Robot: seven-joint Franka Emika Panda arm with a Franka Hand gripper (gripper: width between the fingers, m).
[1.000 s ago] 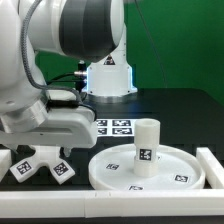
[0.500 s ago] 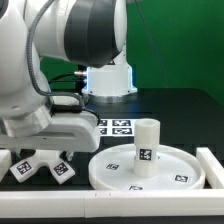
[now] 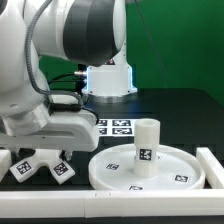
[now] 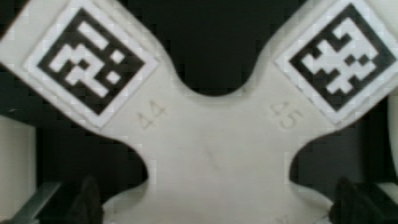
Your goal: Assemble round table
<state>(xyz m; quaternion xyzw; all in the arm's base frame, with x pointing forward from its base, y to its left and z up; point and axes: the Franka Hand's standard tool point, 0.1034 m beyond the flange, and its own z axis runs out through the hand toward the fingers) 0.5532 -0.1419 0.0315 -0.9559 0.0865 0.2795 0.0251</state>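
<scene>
In the wrist view the gripper (image 4: 214, 205) stands wide apart, one dark finger (image 4: 71, 203) on each side of the stem of a forked white part (image 4: 214, 140). It holds nothing. Whether either finger touches the stem cannot be told. The part splits into two arms, each carrying a black-and-white tag, and it lies flat on the black surface (image 4: 217, 45).

The exterior view shows what the wrist camera cannot. There the gripper (image 3: 42, 150) hangs low at the exterior view's left, its tips mostly hidden by the hand above them, with the forked white part (image 3: 40, 166) just beneath and its two tagged arms pointing toward the camera. Well apart from it, at the exterior view's right, the round table's disc (image 3: 190, 172) lies flat on the surface (image 3: 180, 110), small tags along its rim. The leg (image 3: 147, 148) stands upright on the disc near its middle, a tag on its side. A white rail (image 3: 213, 168) runs just beside the disc. Farther back lies the marker board (image 3: 116, 127), then the arm's white base (image 3: 107, 75).
</scene>
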